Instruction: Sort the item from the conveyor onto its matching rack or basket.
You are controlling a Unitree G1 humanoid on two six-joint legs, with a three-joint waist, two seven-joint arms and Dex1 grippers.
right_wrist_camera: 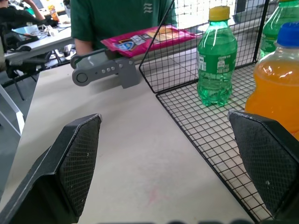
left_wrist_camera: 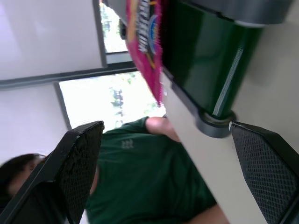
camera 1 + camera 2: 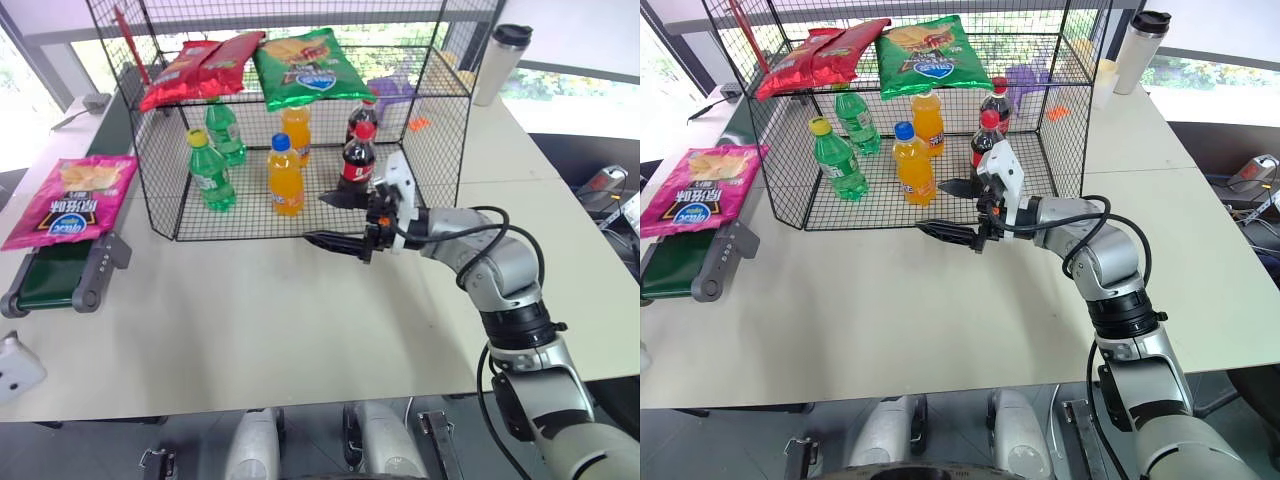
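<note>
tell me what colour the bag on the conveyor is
Magenta-pink bag, yellow chip picture; clearest in the left eye view.

Silver right arm (image 3: 505, 275), black cables

snack bag (image 3: 70, 198) on conveyor (image 3: 60, 270), left of rack (image 3: 300, 120) | bottles (image 3: 285, 175) in rack's lower tier
</note>
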